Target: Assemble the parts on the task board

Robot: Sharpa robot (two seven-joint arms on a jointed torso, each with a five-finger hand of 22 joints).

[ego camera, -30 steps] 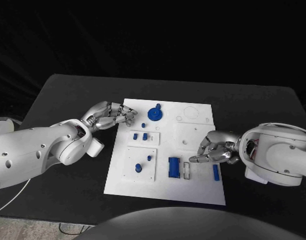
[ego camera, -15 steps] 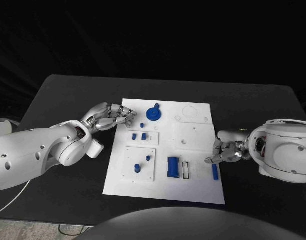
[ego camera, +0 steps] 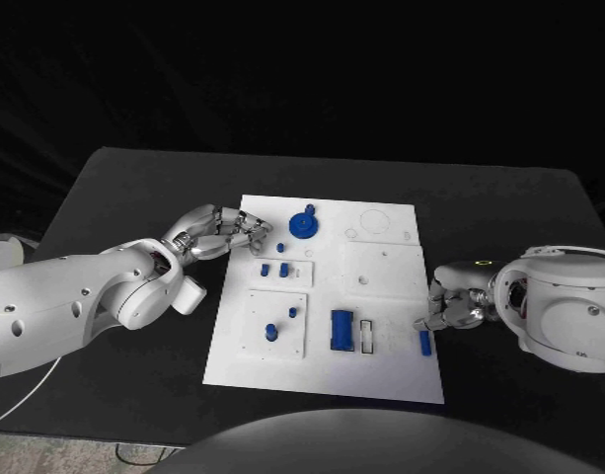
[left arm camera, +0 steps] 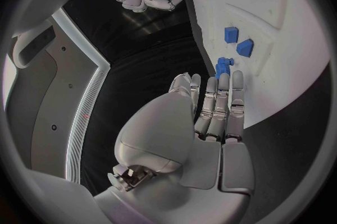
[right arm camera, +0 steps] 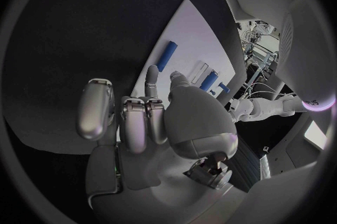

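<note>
Head view: the white board (ego camera: pixel 328 380) lies mid-desk (ego camera: pixel 131 178) with blue parts on it: a round knob piece (ego camera: pixel 304 224) near the far edge, two small blocks (ego camera: pixel 275 269), two pegs (ego camera: pixel 279 324) in the near-left panel, a long block (ego camera: pixel 342 330) and a slim bar (ego camera: pixel 426 343) near the right edge. The left robot hand (ego camera: pixel 221 233) sits at the board's left edge, fingers curled in, nothing visibly in them. The right robot hand (ego camera: pixel 452 301) hangs at the right edge just above the slim bar, fingers bent, apparently empty.

Left wrist view: the left robot hand (left arm camera: pixel 210 117) shows its fingers lying close together toward the board edge (left arm camera: pixel 281 106), tips near a small blue piece (left arm camera: pixel 223 64); no grip is seen.

Right wrist view: the right robot hand (right arm camera: pixel 140 117) has its fingers (right arm camera: pixel 95 109) loosely curled, holding nothing, the bar (right arm camera: pixel 167 55) lying free beyond them.

The bar looks light, stiff, smooth plastic; pinching its long sides at mid-length should work best, since it may skid on the slick board.
</note>
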